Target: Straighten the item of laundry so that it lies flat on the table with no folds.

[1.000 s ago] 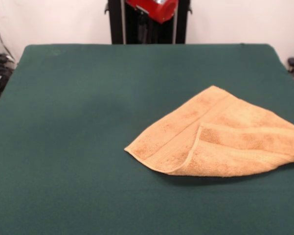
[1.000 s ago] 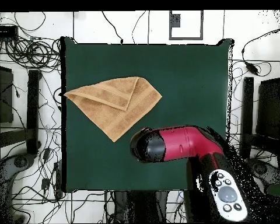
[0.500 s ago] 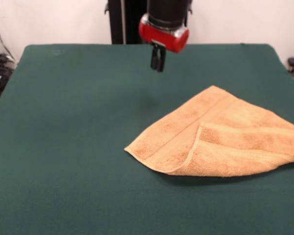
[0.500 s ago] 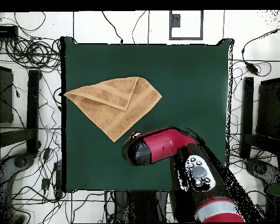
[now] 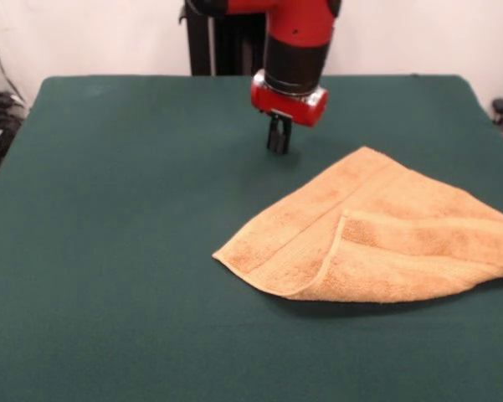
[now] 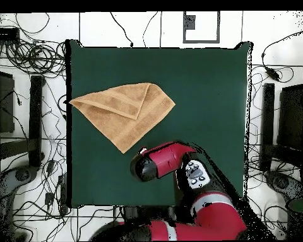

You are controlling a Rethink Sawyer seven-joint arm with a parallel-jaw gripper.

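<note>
The item of laundry (image 5: 318,226), an orange-tan terry towel, lies at the right of the table (image 5: 109,209), reaching its right edge. One part is folded back over the rest, and its edge runs as a raised seam across the near right. My gripper (image 5: 278,144) hangs from the red and black arm just over the green cloth, a little left of and beyond the towel's far corner, apart from it. Its dark fingers stand close together, shut on nothing. From overhead the towel (image 6: 125,113) lies at the table's (image 6: 204,94) left, and the arm's head hides the gripper.
Green cloth lies bare to the left of the towel and in front of it in the front view. Cables and dark stands (image 6: 35,107) crowd the floor round the table in the overhead view.
The arm has come down from the top edge and moved toward the towel's far corner, so the gripper now hangs low over the table. The towel has not moved.
</note>
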